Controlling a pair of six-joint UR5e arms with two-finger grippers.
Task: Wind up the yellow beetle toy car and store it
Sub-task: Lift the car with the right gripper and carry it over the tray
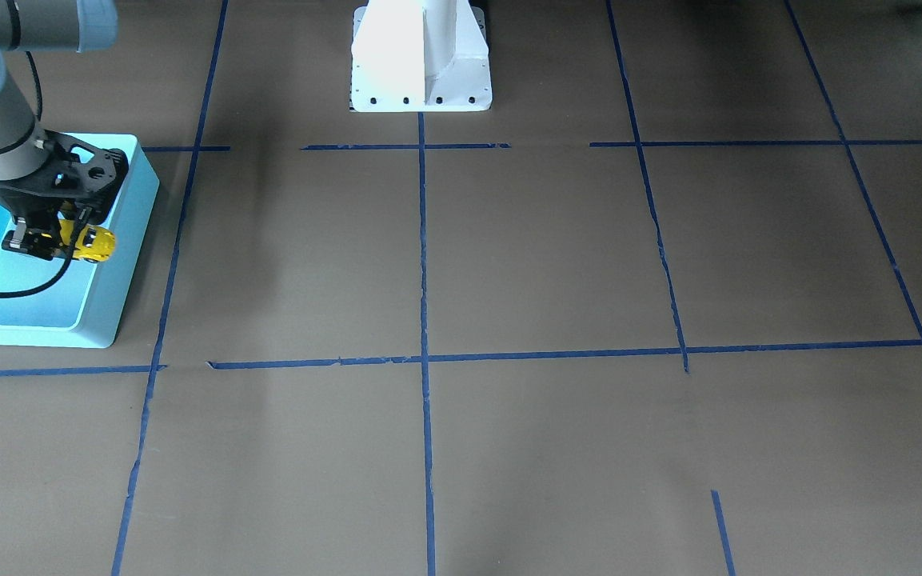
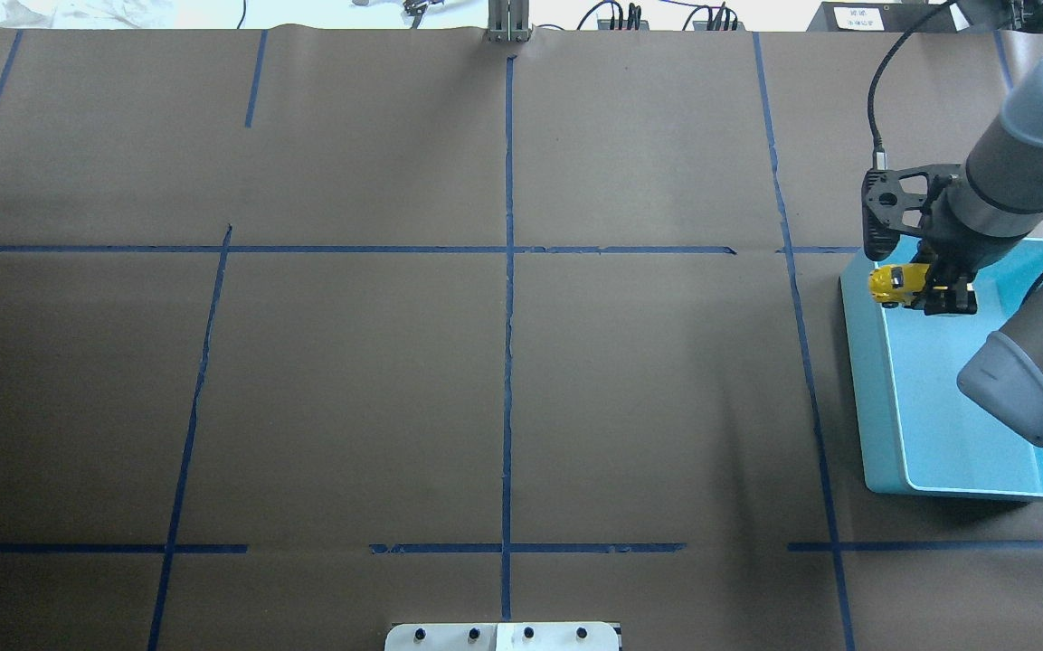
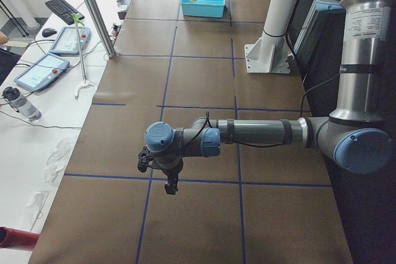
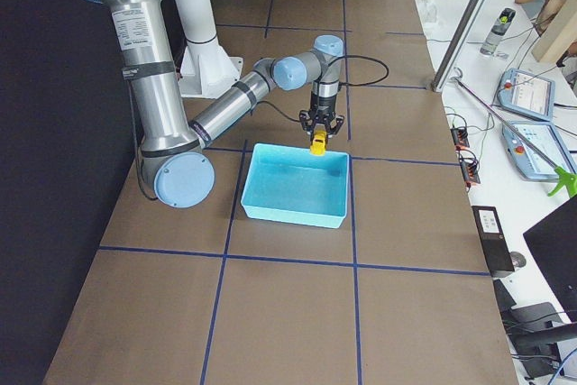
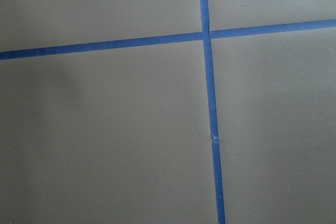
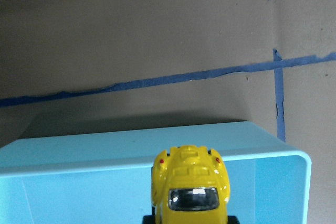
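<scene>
Brown-papered table: my right gripper clamps one end of the yellow beetle toy car, long axis level, free end toward the table's middle, over the light-blue bin beside its wall; whether my distant left gripper is open, I cannot tell.
</scene>
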